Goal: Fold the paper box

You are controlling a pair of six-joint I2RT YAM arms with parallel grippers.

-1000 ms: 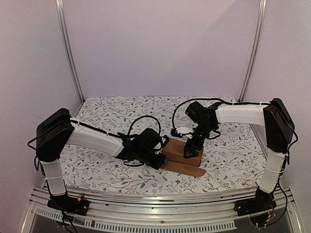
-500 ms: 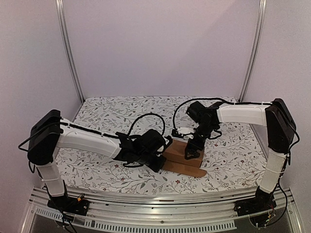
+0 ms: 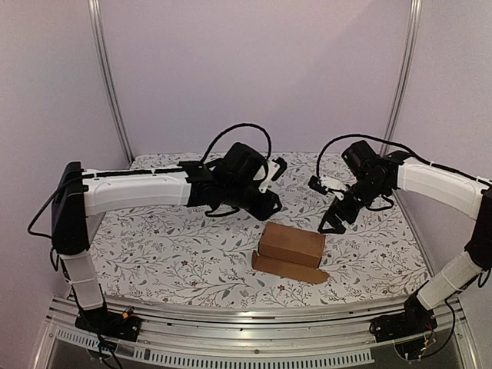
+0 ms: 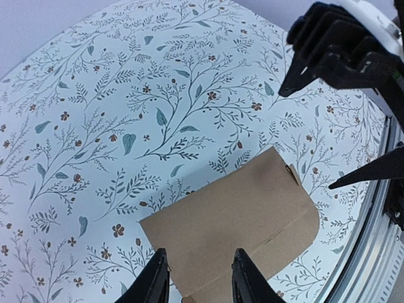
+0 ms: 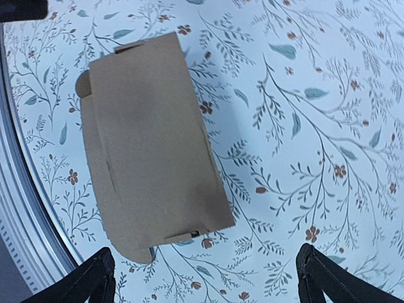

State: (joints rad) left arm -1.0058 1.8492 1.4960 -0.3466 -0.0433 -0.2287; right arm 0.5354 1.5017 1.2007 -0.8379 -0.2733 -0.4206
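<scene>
jaws on the left gripper (image 3: pixel 274 184) stand a bit apart with nothing in them, jaws on the right gripper (image 3: pixel 329 204) are spread wide, also empty; both of the two arms hang above the table (image 3: pixel 169 246), well clear of the box. one paper box (image 3: pixel 290 244) only, plain brown and closed up, sits on the floral table near the front edge, roughly between the two grippers, with one rounded flap (image 3: pixel 296 270) lying flat out from its near side.

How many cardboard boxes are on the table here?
1. The paper box sits on the floral table near its front edge, slightly right of centre, a rounded flap lying flat on its near side. No other seems hidden.
</scene>
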